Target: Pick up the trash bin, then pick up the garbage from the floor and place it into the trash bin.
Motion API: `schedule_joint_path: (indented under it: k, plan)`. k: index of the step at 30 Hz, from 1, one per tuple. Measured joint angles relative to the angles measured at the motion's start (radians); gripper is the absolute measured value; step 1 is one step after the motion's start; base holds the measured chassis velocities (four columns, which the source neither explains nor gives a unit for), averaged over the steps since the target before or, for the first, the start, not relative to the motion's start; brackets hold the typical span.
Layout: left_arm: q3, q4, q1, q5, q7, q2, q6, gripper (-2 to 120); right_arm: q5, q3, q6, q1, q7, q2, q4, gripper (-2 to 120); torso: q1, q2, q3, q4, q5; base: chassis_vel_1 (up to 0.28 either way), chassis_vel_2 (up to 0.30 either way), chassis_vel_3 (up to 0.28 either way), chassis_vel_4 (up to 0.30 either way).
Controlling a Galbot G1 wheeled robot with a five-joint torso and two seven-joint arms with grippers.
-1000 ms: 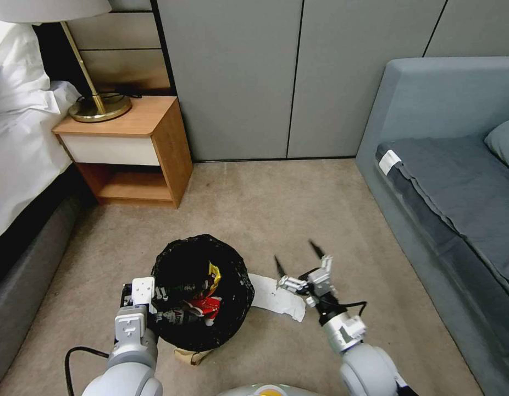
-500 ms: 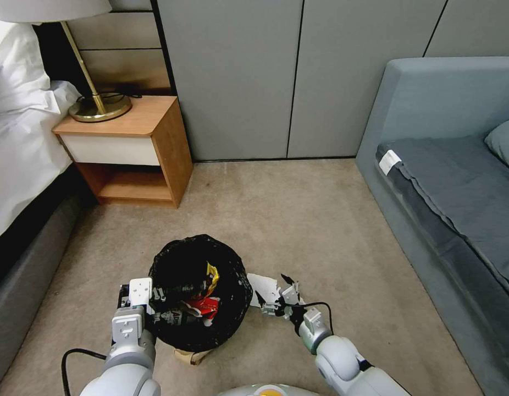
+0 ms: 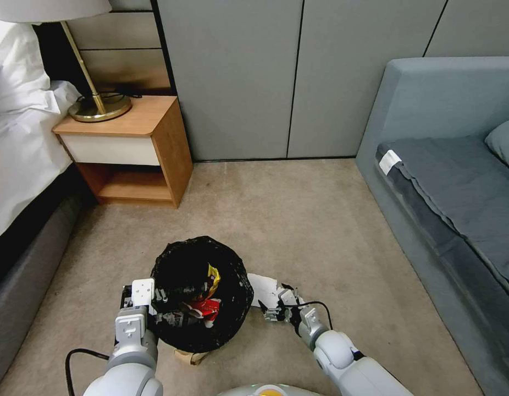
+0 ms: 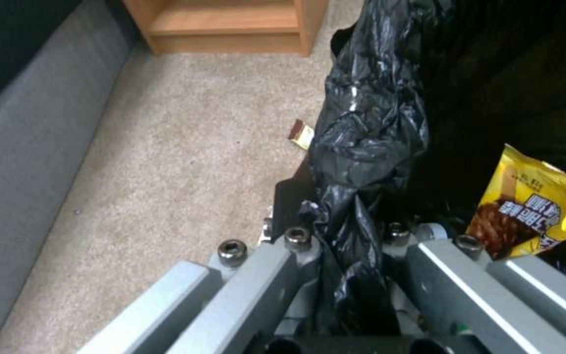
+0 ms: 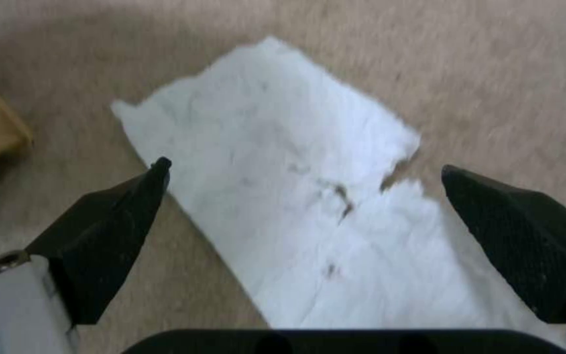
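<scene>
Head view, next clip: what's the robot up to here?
It is clearing litter off a bedroom carpet. The left end effector is shut on the rim of the trash bin, pinching the black liner; a yellow snack wrapper and a red carton already lie inside. The right end effector is low over a white tissue on the floor beside the bin, fingers open on either side of it, not yet gripping. A small wrapper lies on the carpet by the bin.

You are looking at a wooden nightstand (image 3: 128, 148) standing at upper left, carrying a brass lamp (image 3: 92, 82). A bed with white linen (image 3: 18, 137) is occupying the left edge. A grey sofa (image 3: 447, 181) is filling the right side. Beige carpet (image 3: 298, 220) is covering the centre.
</scene>
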State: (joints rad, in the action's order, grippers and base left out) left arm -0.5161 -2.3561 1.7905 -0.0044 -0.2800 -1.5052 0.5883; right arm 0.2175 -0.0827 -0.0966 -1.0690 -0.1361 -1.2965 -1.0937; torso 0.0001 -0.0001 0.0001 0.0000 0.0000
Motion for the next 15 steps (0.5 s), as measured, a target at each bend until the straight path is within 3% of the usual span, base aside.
schedule_joint_path:
  k: [10,15]
  plan:
    - [0.002,-0.004,0.008,0.005,-0.001,-0.003,-0.001,1,-0.014,0.033,-0.01,0.0,-0.038,-0.026,0.072,99,0.0,0.0,0.0,0.0,0.0,0.0,0.0,0.0,0.0]
    - [0.004,-0.006,0.01,0.007,-0.001,-0.004,-0.003,1,-0.021,0.053,-0.027,0.003,-0.05,-0.038,0.104,82,0.0,0.0,0.0,-0.0002,-0.0009,0.0,0.0,0.0,0.0]
